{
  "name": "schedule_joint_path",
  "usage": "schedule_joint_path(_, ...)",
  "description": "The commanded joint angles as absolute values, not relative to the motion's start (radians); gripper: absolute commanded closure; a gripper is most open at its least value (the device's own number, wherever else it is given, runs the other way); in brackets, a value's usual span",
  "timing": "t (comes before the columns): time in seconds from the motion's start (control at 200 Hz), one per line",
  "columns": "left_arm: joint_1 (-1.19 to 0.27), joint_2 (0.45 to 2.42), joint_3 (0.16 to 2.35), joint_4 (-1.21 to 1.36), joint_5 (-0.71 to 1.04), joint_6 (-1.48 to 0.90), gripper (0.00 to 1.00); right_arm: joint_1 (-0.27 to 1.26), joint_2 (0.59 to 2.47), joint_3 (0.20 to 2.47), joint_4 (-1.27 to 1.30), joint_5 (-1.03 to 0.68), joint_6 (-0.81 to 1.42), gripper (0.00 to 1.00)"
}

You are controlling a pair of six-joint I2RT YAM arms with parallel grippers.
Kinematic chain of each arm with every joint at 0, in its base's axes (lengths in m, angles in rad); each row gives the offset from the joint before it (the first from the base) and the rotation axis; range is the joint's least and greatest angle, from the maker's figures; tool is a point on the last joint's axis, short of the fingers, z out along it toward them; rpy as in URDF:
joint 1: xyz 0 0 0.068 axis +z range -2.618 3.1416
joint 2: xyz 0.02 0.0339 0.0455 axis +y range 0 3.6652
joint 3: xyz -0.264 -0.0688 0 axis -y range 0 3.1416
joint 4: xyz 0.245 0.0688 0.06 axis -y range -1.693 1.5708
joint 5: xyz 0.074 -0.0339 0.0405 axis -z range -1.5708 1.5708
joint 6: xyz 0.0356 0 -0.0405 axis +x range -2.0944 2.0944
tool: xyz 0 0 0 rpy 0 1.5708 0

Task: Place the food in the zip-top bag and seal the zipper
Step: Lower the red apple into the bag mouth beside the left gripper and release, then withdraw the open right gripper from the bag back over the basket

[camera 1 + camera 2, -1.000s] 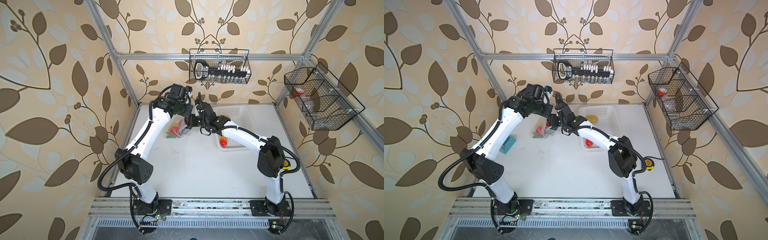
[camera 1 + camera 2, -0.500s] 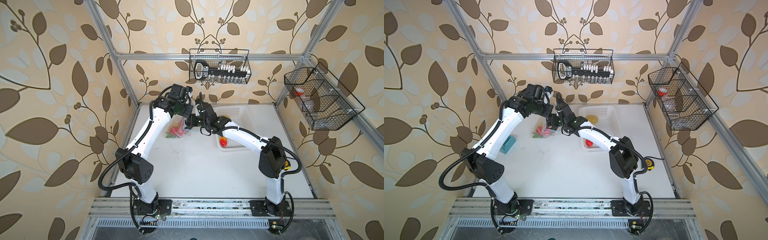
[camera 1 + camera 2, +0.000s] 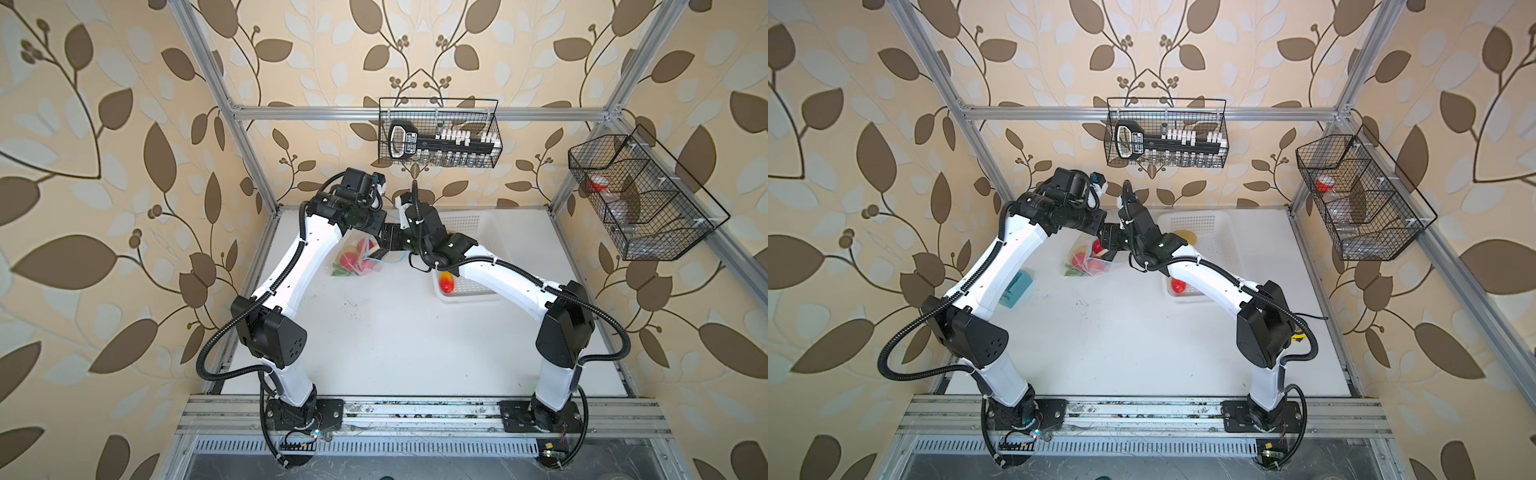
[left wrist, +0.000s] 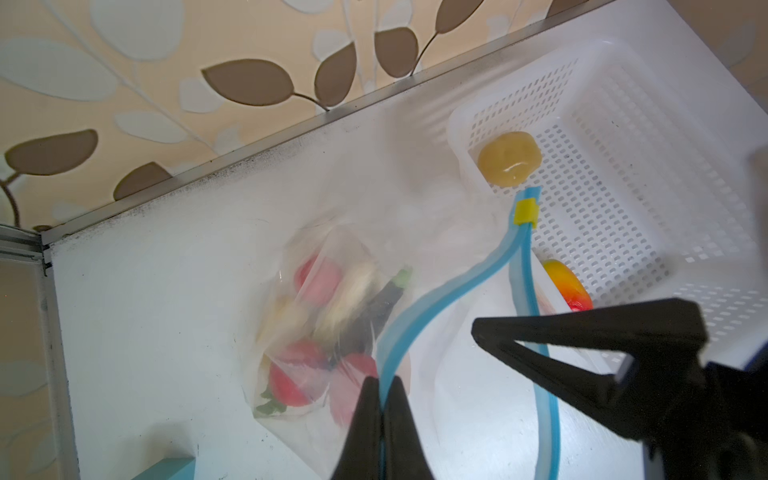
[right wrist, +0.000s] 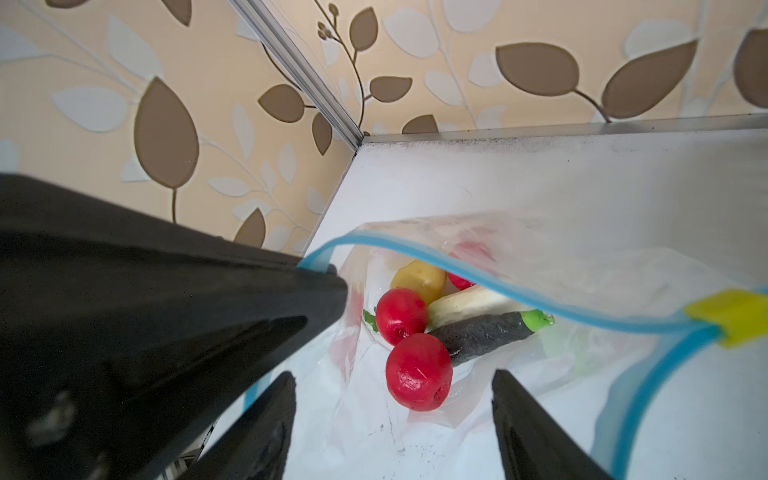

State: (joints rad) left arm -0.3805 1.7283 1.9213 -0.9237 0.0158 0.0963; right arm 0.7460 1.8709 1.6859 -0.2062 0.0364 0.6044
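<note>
Bag: bag (image 4: 316,299) lies on the tabletop (image 3: 374,332) at about 11 o'clock from the middle in both top views, near the back wall, with its mouth held up.
Zipper: blue zipper (image 4: 449,286) is still apart; its two strips meet at a small yellow end (image 4: 525,212).
Left hand: left hand (image 4: 380,419) is pinched tight on one strip of the zipper, so that side of the mouth is lifted.
Right hand: right hand (image 5: 395,419) has its fingers (image 5: 536,436) spread wide with nothing between them; it hangs over the open mouth.
Food inside: red tomatoes (image 5: 417,372), a potato (image 5: 417,279), an eggplant (image 5: 482,334) and a white cabbage piece (image 5: 465,307) sit at the bottom.
Food left: one more potato (image 4: 509,158) and a mango (image 4: 567,291) still lie in the white basket (image 4: 644,145), at about 3 o'clock from the bag in a top view.
Step now: I think the right hand has let a piece drop in and should go for the next one.
How to do it well: keep the left pinch firm and high so the mouth stays wide. Lift the right hand straight up first, so it does not snag the strip. Grab the mango around its middle. Zip only when the basket is empty.
</note>
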Motion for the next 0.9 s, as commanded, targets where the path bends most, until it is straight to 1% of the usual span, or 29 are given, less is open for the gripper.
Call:
schedule_joint_path(0.0,-0.388,1.724,1.949,-0.917,0.007,0.089,1.00,0.754,1.826,1.666,-0.198,0.061,0.601,0.28)
schedule_joint_path(0.075,-0.388,1.723,1.947,-0.916,0.008,0.088,1.00,0.754,1.813,1.658,-0.199,0.062,0.601,0.30)
schedule_joint_path(0.26,-0.388,1.718,1.945,-0.913,0.004,0.087,1.00,0.753,1.782,1.640,-0.222,0.074,0.603,0.31)
schedule_joint_path(0.635,-0.388,1.707,1.948,-0.890,-0.021,0.115,1.00,0.720,1.655,1.556,-0.235,0.072,0.626,0.27)
schedule_joint_path(0.745,-0.388,1.705,1.924,-0.888,0.003,0.103,1.00,0.702,1.623,1.529,-0.247,0.075,0.632,0.23)
schedule_joint_path(0.895,-0.388,1.691,1.885,-0.867,-0.006,0.107,1.00,0.676,1.574,1.481,-0.249,0.080,0.640,0.20)
